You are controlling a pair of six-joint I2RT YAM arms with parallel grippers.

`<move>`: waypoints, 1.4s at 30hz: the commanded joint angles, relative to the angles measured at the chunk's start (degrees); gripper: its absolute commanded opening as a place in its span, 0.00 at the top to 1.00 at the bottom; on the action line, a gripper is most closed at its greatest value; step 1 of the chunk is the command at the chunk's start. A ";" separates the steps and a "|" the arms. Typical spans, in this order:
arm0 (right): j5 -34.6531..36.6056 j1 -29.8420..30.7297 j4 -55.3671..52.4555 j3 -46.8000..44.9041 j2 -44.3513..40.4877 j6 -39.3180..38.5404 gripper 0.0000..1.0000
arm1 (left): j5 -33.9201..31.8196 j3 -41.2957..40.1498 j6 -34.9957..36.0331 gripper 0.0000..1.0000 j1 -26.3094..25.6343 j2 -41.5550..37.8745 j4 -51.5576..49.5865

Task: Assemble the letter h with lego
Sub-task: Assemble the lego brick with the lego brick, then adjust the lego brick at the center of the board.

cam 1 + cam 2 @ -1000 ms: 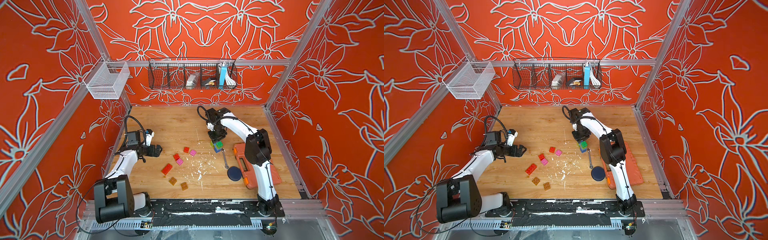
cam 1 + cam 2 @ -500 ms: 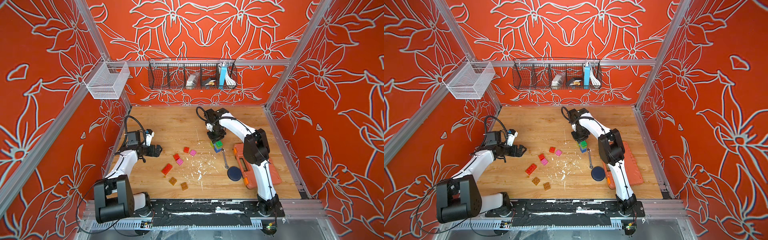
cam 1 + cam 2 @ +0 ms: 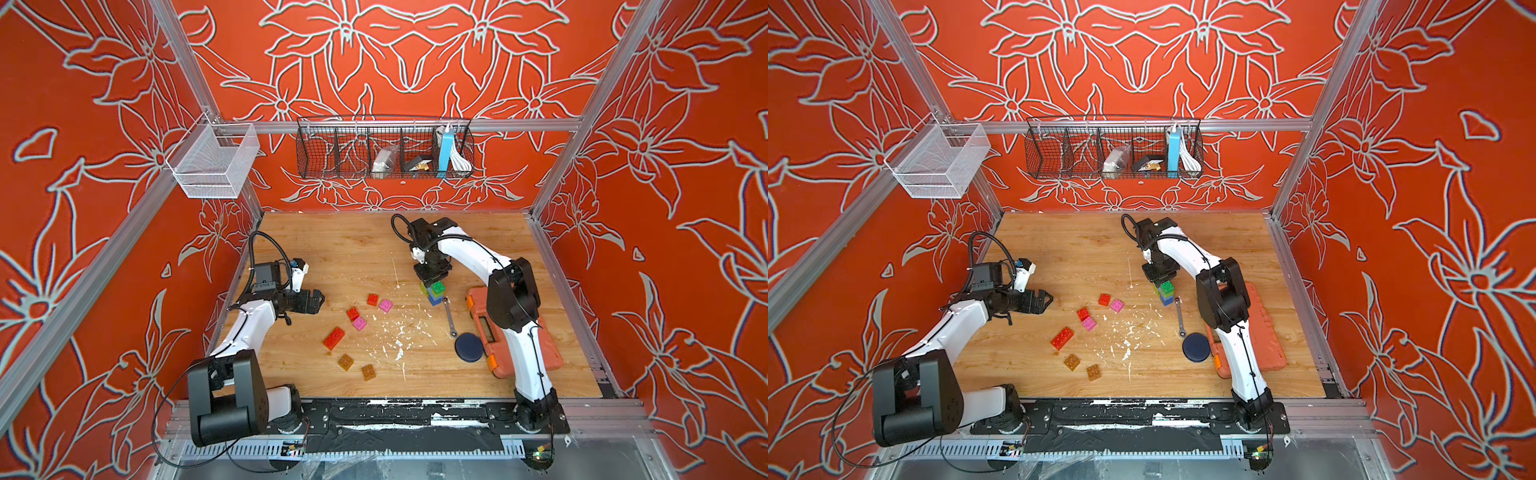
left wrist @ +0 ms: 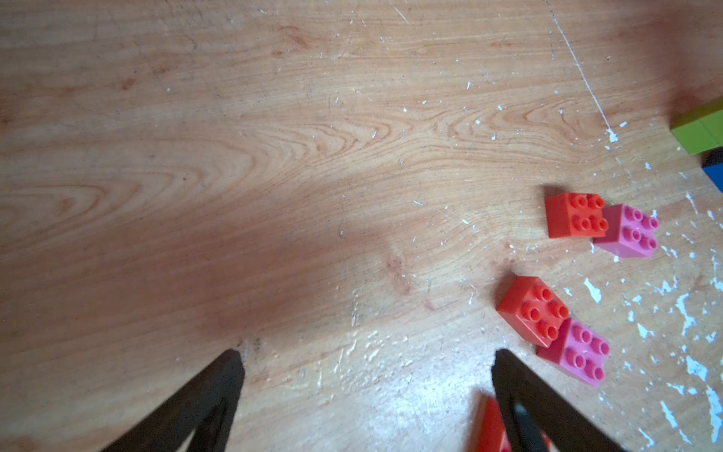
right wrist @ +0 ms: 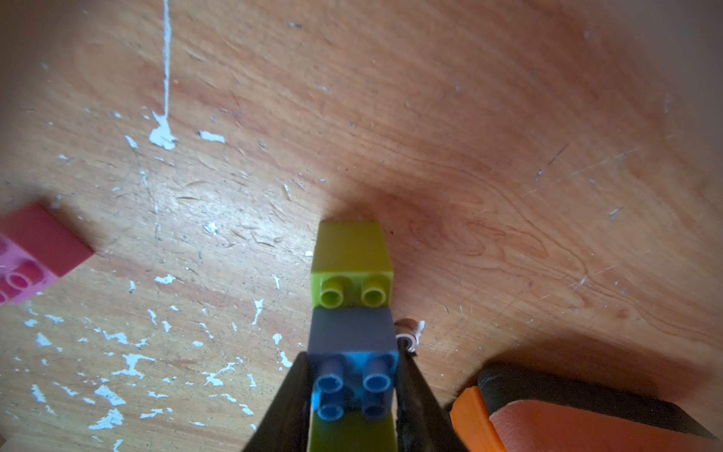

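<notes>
Bright even light, sharp top views; soft shadows, glare and blurred corners in wrist views.

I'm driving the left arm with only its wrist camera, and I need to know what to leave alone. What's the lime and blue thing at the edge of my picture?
Observer: A small stack of lime, blue and green bricks. The green one, which you can't see, is on top.
Operator: Is it free to take?
Observer: No, the right gripper is closed on it, with its fingers against the blue brick's sides.
</notes>
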 commanded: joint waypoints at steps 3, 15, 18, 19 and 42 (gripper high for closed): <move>-0.39 0.32 0.55 -4.50 6.54 -0.20 0.82 | 1.01 0.56 0.77 0.00 0.44 -0.50 -0.47; -4.83 3.46 -1.49 -0.43 3.08 -5.11 0.80 | 1.02 0.57 0.75 0.00 0.42 -0.65 -0.57; -3.35 4.59 -2.77 0.68 1.64 -5.88 0.79 | 1.29 0.53 0.84 0.00 0.44 -0.68 -0.55; -2.81 4.86 -2.84 0.61 1.12 -6.00 0.79 | 1.11 0.60 0.77 0.00 0.42 -0.58 -0.62; 1.86 4.89 0.12 -6.60 -13.98 -1.27 0.34 | 3.92 0.25 1.25 0.00 0.45 -3.48 -1.64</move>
